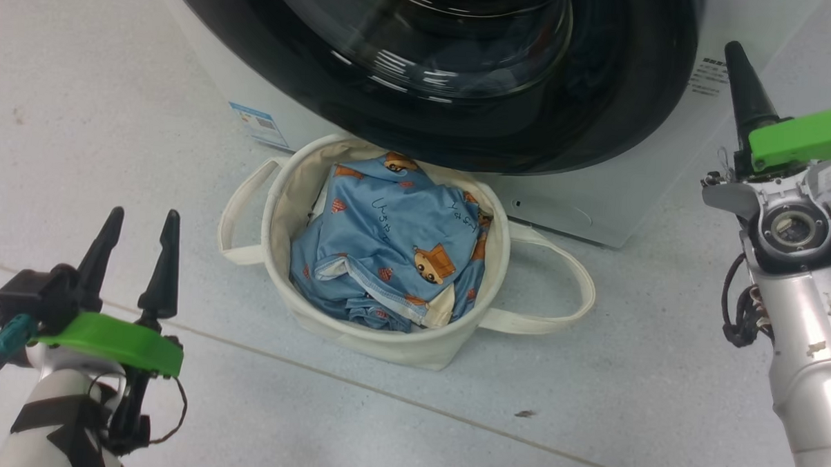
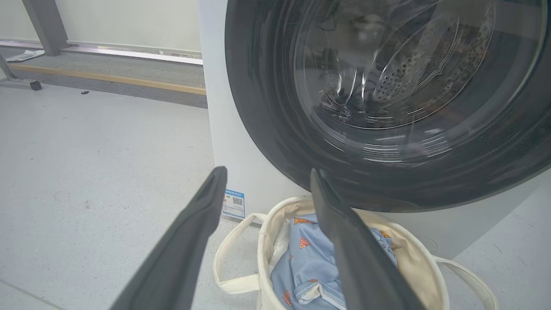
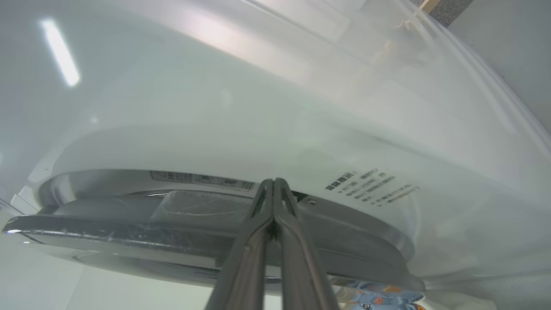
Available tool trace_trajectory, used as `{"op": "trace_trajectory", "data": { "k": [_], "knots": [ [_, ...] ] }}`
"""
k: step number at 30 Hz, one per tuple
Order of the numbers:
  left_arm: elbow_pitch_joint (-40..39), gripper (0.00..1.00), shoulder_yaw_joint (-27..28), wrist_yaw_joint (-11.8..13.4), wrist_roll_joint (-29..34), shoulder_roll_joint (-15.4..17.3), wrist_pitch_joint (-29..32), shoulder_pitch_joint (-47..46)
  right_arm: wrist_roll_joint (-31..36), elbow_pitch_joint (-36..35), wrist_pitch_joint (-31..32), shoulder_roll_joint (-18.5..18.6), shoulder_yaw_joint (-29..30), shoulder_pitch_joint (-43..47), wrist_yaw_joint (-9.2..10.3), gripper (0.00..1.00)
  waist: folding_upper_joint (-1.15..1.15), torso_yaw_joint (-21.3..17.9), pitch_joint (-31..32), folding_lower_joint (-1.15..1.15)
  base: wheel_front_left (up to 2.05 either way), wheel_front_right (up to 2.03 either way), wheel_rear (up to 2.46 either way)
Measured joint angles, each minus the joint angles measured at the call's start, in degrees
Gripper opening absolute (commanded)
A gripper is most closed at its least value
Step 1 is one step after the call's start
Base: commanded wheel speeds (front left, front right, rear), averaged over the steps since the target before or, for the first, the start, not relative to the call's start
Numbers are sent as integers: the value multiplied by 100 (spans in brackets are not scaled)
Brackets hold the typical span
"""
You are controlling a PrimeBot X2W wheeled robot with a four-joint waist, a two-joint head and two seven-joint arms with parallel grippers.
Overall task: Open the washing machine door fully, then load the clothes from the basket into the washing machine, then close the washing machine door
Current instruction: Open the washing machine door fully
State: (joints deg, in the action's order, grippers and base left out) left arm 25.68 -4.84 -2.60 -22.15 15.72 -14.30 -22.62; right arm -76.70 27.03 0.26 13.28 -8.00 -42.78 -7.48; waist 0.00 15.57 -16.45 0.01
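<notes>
Washing machine door (image 1: pixel 435 75) looks pushed up against the white front of the washing machine (image 1: pixel 582 205), but I can't tell if it's latched. Its glossy black rim bulges out over the far rim of the basket (image 1: pixel 278 208) in the head view, so the gap above that back edge is tight.

The basket sits on the floor (image 1: pixel 115 112) just in front of the machine, near the small blue label (image 1: pixel 257 124). Its strap handles loop out flat to both sides. The clothes (image 1: pixel 394 246) are bunched inside, blue with the little orange animals, and they sit below the rim.

Left gripper (image 1: pixel 144 216) hangs low on the basket's left, well apart from it, fingers spread wide with nothing between them. There's a broad stretch of pale floor around it. In its wrist view the fingers frame the machine's left corner and the basket's left rim (image 2: pixel 267 224).

Right gripper (image 1: pixel 736 54) is up at the door's right edge, fingers pressed together and holding nothing. In the right wrist view its tips (image 3: pixel 273 185) sit right at the seam where the door's edge (image 3: pixel 129 239) meets the white front. I can't tell if they're touching it.
</notes>
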Motion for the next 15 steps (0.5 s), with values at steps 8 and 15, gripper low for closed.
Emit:
{"op": "trace_trajectory", "data": {
  "k": [8, 15],
  "knots": [
    [88, 100, 55, -94, 138, -101, 0, -1, -737, 218, 803, 31, -57, -258, 0, 0, 0, 72, -33, 0, 0, 0, 0],
    [230, 100, 147, -101, 201, -135, 0, -3, -1016, 393, 1240, 75, -118, -370, 4, 0, 0, 47, 53, 0, 0, 0, 0]
  ]
}}
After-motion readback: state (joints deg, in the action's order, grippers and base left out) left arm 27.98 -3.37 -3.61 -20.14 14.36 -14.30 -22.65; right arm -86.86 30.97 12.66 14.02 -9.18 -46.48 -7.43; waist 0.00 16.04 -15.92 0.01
